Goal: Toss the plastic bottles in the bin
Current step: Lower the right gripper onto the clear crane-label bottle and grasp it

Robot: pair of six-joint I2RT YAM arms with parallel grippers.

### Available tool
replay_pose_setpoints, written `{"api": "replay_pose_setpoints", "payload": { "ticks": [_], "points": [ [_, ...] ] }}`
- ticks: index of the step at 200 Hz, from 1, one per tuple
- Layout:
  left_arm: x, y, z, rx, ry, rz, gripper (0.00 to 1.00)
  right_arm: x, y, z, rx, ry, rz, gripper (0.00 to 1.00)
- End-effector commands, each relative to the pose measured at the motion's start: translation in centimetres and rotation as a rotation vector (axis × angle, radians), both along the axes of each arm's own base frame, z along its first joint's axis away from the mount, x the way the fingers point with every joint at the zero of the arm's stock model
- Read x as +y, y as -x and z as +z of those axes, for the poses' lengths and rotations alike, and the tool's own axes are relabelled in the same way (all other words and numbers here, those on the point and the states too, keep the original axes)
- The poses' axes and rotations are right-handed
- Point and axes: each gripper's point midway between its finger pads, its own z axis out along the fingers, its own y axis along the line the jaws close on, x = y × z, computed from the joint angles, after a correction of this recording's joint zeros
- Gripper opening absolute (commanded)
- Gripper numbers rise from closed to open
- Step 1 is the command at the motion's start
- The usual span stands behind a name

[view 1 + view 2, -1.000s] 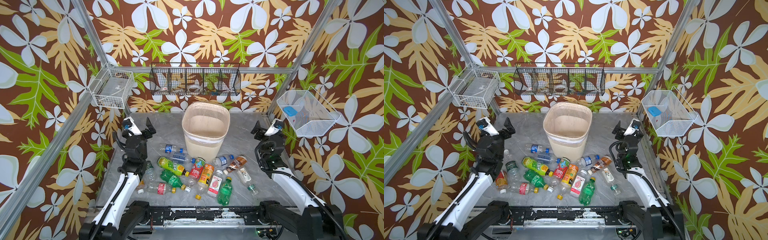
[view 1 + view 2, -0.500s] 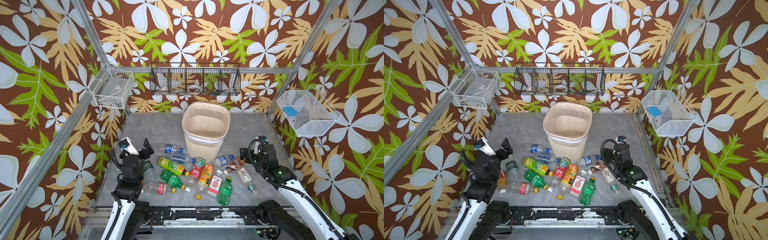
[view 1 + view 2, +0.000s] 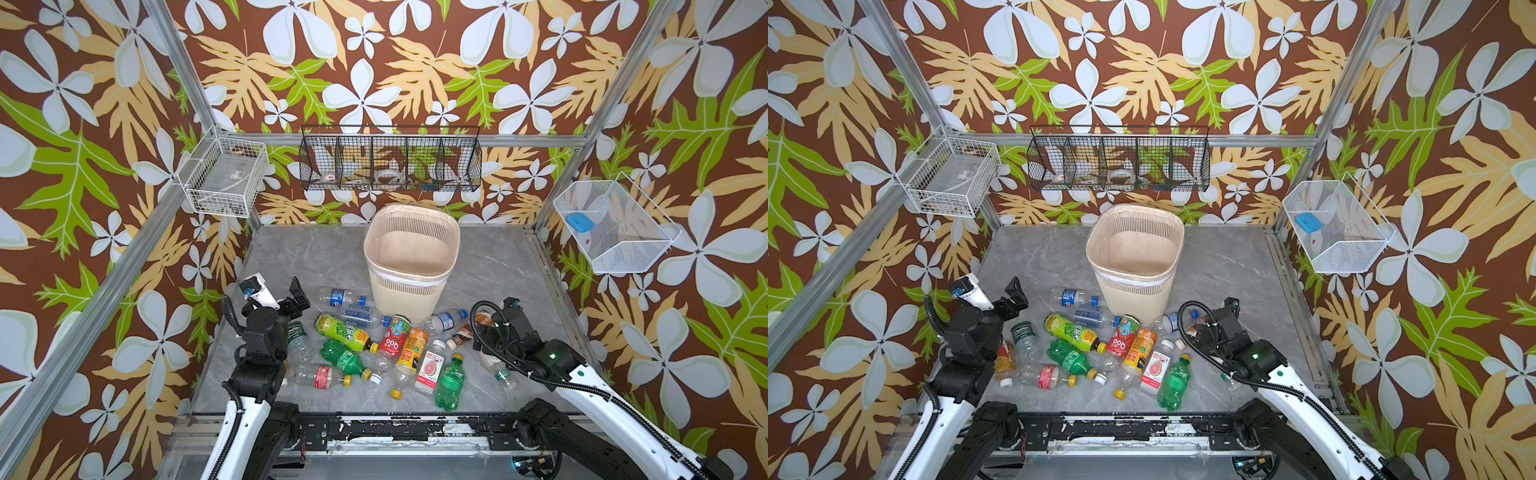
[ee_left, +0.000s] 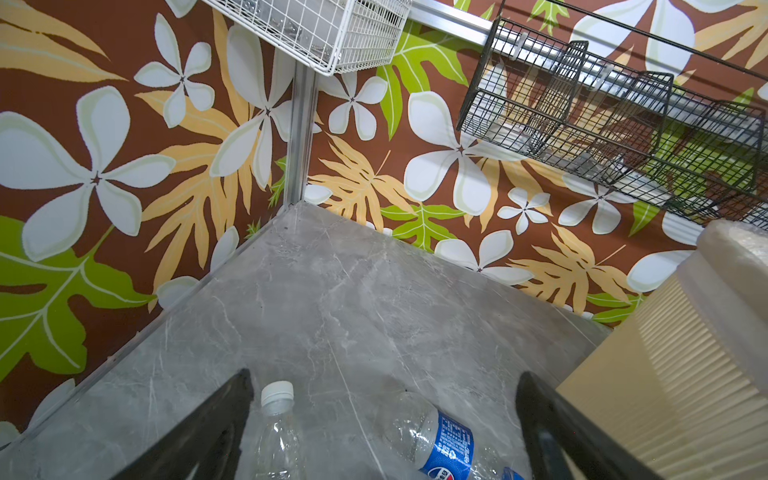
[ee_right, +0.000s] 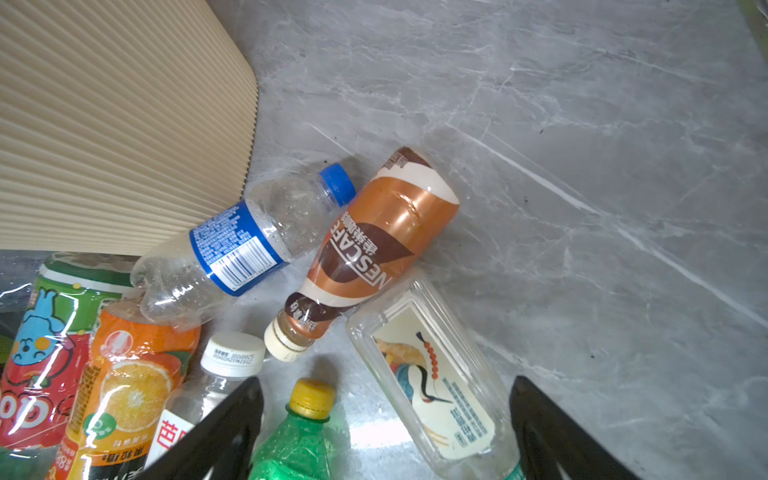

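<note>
Both arms came off their upright side poses over the last second but only the right dropped in low on the plastic bottles (image 3: 386, 345).

Right arm travelled furthest. The right claw (image 5: 386, 380) ended over the right edge of the pile, jaws apart, clamped on nothing. In the right wrist view the flat clear bottle with the crane label (image 5: 432, 374) lay in the gap between the fingers. The neck of a green bottle with a yellow cap (image 5: 299, 440) lay in that gap too. The brown Nescafe bottle (image 5: 365, 245) and a blue-label water bottle (image 5: 232, 245) lay just beyond, the latter right by the bin.

The left claw (image 4: 386, 374) had also lowered, jaws wide apart and empty, at the left edge of the pile. The left wrist view showed a clear white-capped bottle (image 4: 276, 424) between its fingers and a Pepsi bottle (image 4: 440, 444) beside it.

The bottles themselves hadn't shifted. All of them lay on the counter (image 3: 490, 266) in front of the bin (image 3: 399, 295). The bin stood back-centre and looked empty in both top views.

My read: approach done, no pick yet, nothing binned. Right arm looked set to go first, likely on the crane-label bottle. Risk: the green bottle's neck was in the same gap, so a close there could catch both or slip.
</note>
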Motion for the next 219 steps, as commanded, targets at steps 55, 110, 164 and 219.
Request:
{"api": "replay_pose_setpoints", "payload": {
  "ticks": [55, 110, 164, 219],
  "points": [
    [-0.5, -0.1, 0.4, -0.016, 0.019, -0.029, 1.00, -0.9, 2.6, -3.3, 0.088, 0.054, -0.091, 0.91],
    [-0.7, -0.2, 0.3, -0.016, 0.021, -0.039, 1.00, -1.2, 1.8, -5.0, 0.091, 0.115, -0.117, 0.91],
    [-0.8, -0.3, 0.2, -0.010, 0.020, -0.042, 1.00, -1.3, 0.9, -6.5, 0.062, 0.151, -0.115, 0.80],
    [-0.7, -0.3, 0.2, -0.009, 0.017, -0.040, 1.00, -1.1, 0.4, -7.4, 0.036, 0.154, -0.089, 0.73]
  ]
}}
